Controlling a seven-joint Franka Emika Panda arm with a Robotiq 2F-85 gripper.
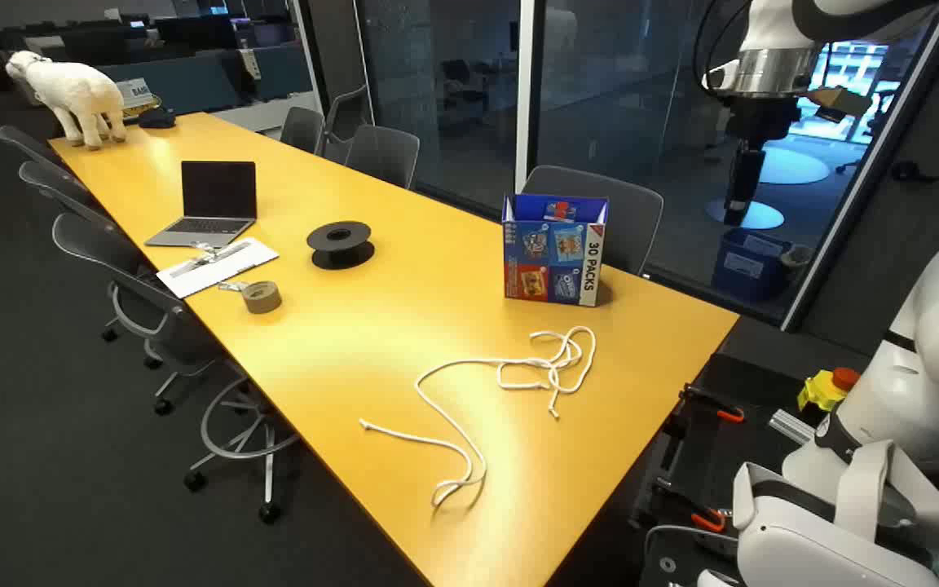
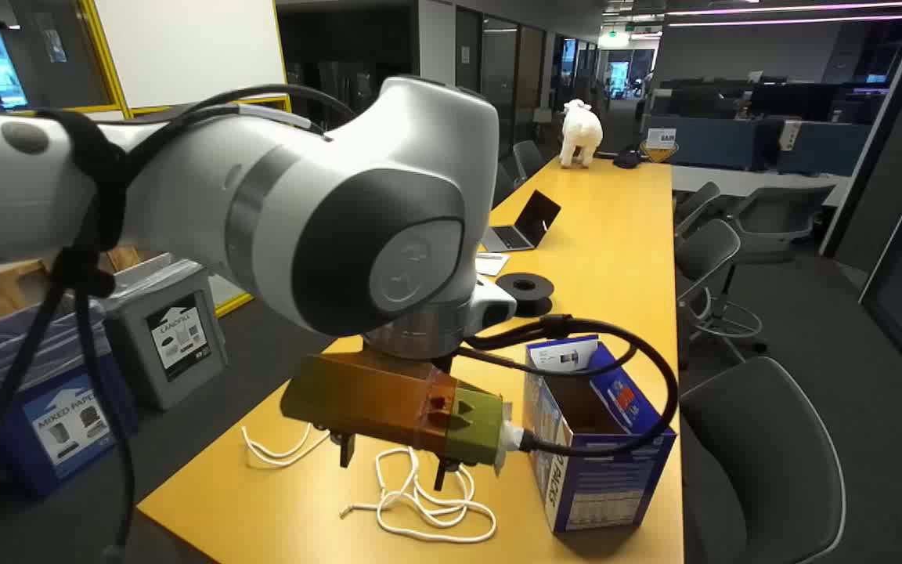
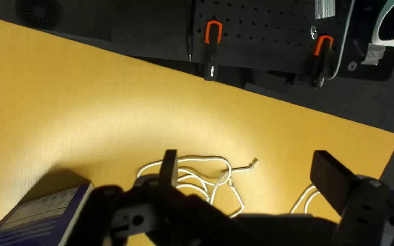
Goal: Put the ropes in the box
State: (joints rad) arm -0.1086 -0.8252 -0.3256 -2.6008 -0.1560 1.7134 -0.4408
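White ropes (image 1: 478, 360) lie loosely on the yellow table, with a tangle near the box and a long strand curling toward the near edge in an exterior view. Part of that tangle, a looped rope (image 3: 202, 158), shows below the fingers in the wrist view. The blue box (image 1: 524, 244) stands upright with its top open, close to the table's far side. Above the table hangs my gripper (image 2: 395, 464), jaws wide apart and holding nothing. In the wrist view the gripper (image 3: 246, 160) hides some of the rope, and the box (image 3: 36, 218) sits lower left.
Beyond the ropes are a black spool (image 1: 323, 238), a tape roll (image 1: 262, 298), a clipboard (image 1: 229, 265) and a laptop (image 1: 219, 191). A grey chair (image 1: 637, 200) stands just behind the box. Orange-tipped clamps (image 3: 213, 29) sit at the table's robot-side edge.
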